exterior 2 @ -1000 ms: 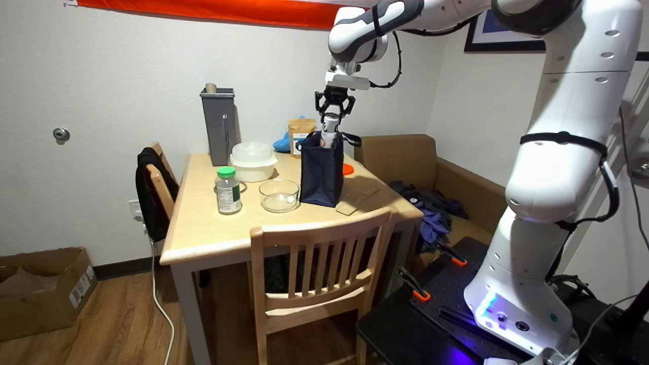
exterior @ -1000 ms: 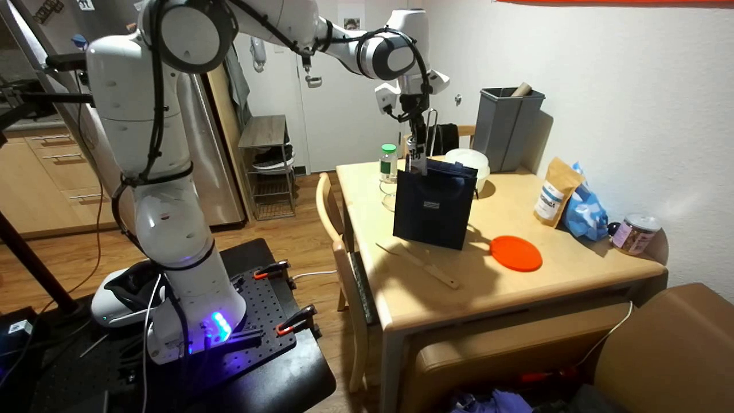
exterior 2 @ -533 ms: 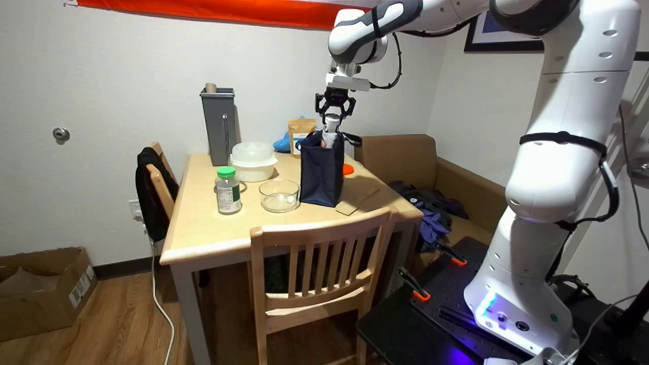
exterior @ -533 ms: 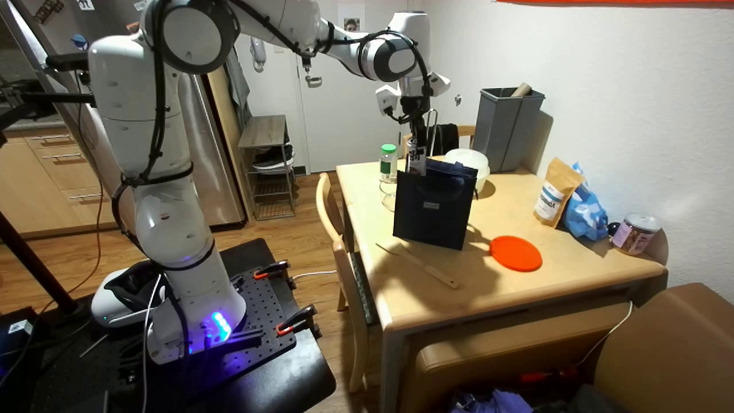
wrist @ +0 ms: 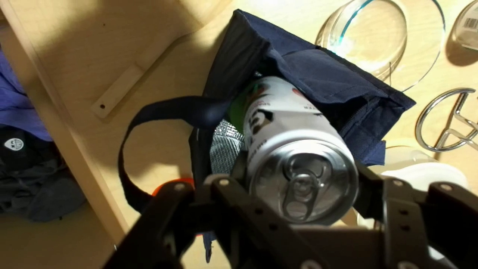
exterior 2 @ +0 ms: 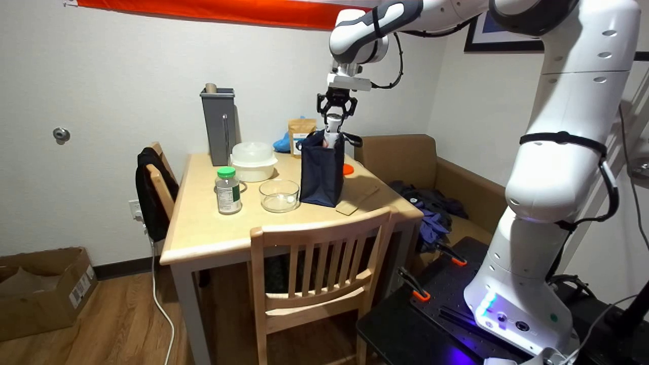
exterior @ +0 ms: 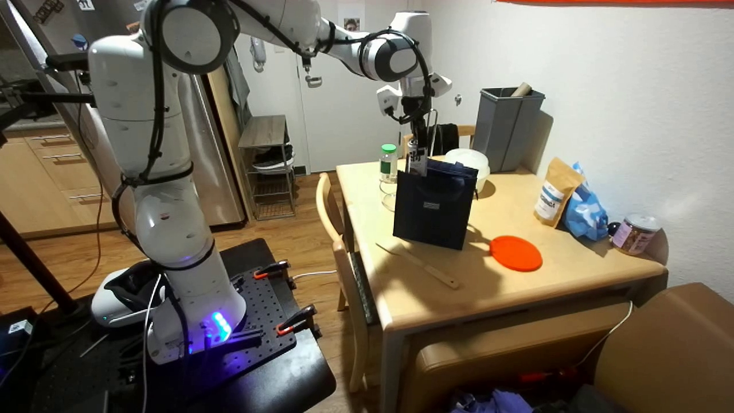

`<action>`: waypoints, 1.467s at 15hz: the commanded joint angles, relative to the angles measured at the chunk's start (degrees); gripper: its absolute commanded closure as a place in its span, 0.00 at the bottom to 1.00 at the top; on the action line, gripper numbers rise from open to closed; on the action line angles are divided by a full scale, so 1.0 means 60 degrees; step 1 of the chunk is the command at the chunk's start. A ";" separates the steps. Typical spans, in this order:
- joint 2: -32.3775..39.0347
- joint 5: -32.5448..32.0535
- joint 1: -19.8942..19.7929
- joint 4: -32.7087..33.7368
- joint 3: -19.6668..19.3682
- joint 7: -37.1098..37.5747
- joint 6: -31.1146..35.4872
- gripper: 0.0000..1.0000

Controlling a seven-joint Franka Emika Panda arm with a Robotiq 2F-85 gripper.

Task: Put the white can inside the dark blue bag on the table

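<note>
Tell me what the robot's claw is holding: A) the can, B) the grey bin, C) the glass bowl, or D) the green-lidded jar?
A: the wrist view shows the can clasped in the gripper, right at the open mouth of the bag.

claw (exterior 2: 333, 120) + white can (exterior 2: 332, 136) | shifted slightly frame-right, a touch lower | both exterior views
</note>
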 commanded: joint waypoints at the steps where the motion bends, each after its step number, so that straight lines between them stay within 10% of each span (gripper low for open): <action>1: 0.0053 -0.0032 -0.0054 0.0186 -0.0130 0.0006 -0.0449 0.48; 22: 0.0351 -0.0383 -0.0239 0.0727 -0.0504 0.0002 -0.0256 0.45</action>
